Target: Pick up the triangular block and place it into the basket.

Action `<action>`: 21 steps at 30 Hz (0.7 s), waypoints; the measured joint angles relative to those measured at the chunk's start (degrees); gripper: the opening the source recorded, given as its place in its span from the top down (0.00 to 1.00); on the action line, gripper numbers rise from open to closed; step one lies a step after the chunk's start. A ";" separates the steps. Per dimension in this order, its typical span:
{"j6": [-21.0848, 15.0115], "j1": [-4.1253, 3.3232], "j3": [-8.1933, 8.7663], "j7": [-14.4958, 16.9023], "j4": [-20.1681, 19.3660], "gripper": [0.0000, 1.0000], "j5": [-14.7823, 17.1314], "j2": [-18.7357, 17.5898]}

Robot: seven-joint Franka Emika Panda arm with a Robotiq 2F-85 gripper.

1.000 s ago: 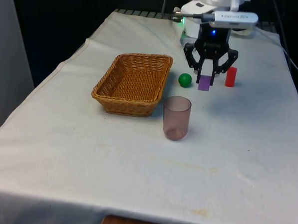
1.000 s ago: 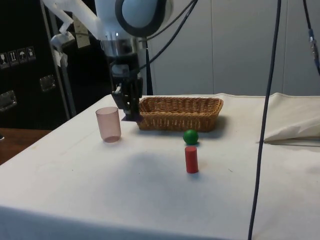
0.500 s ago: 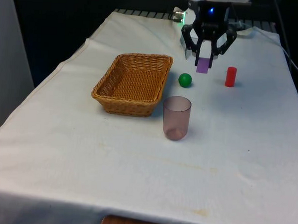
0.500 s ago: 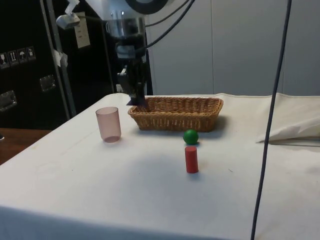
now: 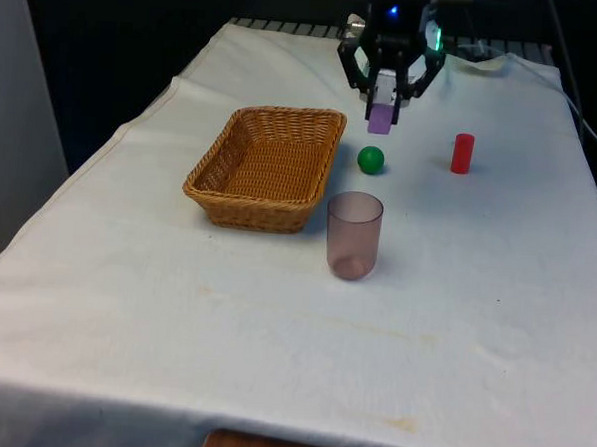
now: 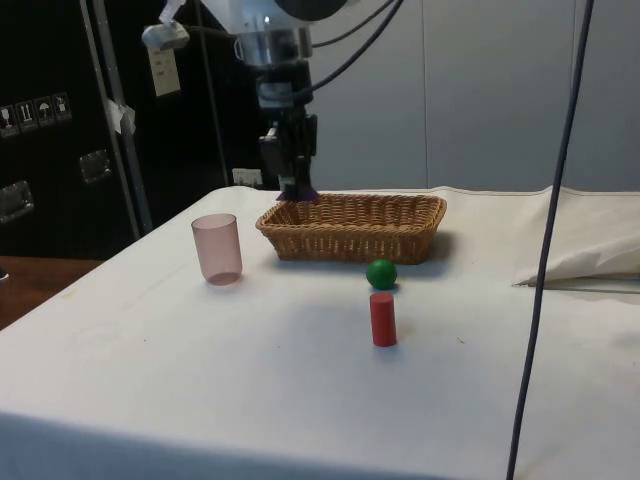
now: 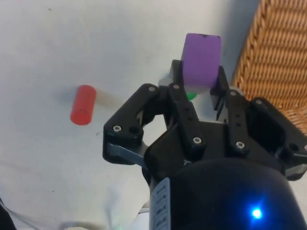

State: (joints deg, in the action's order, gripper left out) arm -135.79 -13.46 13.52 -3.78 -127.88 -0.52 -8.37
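- Our jaws pinch the purple block (image 5: 380, 118), lifted clear of the table (image 5: 475, 293).
- It hangs high up by the basket's near end, above the gap between the cup and the green ball (image 5: 370, 159).
- Red cylinder (image 5: 462, 153) and cup (image 5: 354, 234) stand well apart.

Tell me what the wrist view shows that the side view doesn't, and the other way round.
Wrist view alone: the purple block's square face and flat sides, pinched between the two fingers, with a sliver of the green ball beneath it.

Side view alone: the pink cup standing apart from the basket, the whole green ball, and the gripper hanging high above the table near the basket's end.

Both: the gripper shut on the block, the wicker basket, the red cylinder and the white cloth.
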 measured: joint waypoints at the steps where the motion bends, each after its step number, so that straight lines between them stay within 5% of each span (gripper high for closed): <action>1: -0.06 0.00 0.34 0.34 -0.40 0.66 0.00 0.23; 13: -0.34 0.11 4.01 3.95 -3.04 0.66 0.00 1.89; 21: -0.52 0.23 8.02 8.08 -4.53 0.66 0.06 2.29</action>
State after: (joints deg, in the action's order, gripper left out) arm -136.31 -13.24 21.54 4.30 -132.41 -0.46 -6.07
